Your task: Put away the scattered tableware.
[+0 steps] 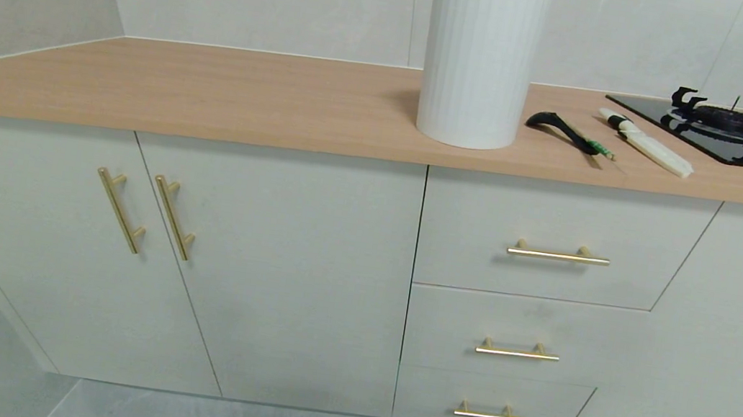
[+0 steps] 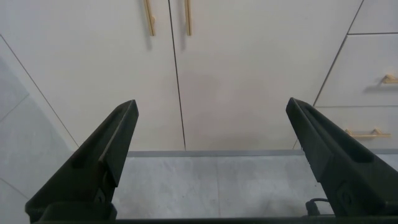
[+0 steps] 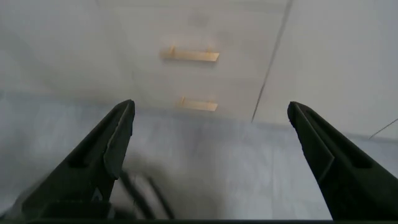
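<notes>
Head view: black utensil (image 1: 564, 130) diagonal, head leftward; wrist views: L end effector (image 2: 210, 107), R end effector (image 3: 210, 107) spread.

We hold our left gripper (image 2: 211, 155) wide open, its two dark fingers (image 2: 109, 158) well apart, with a broad gap between the tips. Each finger is a flat-sided wedge that narrows to a blunt end, and the pair stands level, neither ahead of the other. Our right gripper (image 3: 211, 155) is in the same state: jaws spread wide, fingers (image 3: 106, 155) dark and tapered, tips well apart and level with each other. Neither gripper grips or touches anything. How our arms and wrists are bent behind the grippers we cannot tell.
</notes>
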You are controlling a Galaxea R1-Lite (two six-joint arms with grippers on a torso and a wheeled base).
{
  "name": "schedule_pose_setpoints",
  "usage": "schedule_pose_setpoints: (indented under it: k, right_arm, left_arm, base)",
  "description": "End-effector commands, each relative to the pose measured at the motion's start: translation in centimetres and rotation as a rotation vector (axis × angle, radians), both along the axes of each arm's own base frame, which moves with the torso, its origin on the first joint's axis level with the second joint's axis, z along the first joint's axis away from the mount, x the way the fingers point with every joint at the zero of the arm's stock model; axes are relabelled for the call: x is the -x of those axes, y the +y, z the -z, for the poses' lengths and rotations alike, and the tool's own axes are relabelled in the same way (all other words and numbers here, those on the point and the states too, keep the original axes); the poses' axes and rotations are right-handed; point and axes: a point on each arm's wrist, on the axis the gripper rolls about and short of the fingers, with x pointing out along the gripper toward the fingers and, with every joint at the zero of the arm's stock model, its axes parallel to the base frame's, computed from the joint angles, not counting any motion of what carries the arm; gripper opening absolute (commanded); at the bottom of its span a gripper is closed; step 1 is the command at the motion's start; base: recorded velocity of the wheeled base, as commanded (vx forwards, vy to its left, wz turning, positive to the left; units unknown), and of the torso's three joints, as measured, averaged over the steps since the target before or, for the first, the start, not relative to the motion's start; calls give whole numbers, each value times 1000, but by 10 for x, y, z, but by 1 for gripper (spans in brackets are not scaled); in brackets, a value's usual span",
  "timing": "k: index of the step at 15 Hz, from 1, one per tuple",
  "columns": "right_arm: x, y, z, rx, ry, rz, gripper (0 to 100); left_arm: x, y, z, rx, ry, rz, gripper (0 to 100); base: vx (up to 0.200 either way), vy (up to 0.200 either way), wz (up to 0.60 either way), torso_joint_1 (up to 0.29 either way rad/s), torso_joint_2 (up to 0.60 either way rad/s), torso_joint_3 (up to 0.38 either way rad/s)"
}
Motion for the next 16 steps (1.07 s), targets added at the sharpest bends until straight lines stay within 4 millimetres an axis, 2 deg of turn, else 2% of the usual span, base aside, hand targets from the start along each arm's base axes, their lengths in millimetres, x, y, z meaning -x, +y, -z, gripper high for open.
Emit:
schedule_pose_setpoints:
  k: [1, 4, 7, 16]
  right_arm:
    - [-55, 13, 1, 40, 239, -58, 100]
    - [-106, 26, 19, 47, 274, -71, 100]
    - [-146, 36, 35, 56, 286, -79, 100]
    - [-235, 67, 77, 71, 307, -107, 100]
  left_arm:
    - [0, 0, 0, 0, 1, 0, 100]
    - [0, 0, 0, 0, 1, 0, 100]
    - [0, 0, 0, 0, -1, 0, 100]
    - [0, 0, 0, 0, 1, 0, 100]
  base:
    - [0, 0, 0, 0, 0, 0]
    - [0, 0, 0, 0, 0, 0]
    - [0, 0, 0, 0, 0, 0]
    - [0, 0, 0, 0, 0, 0]
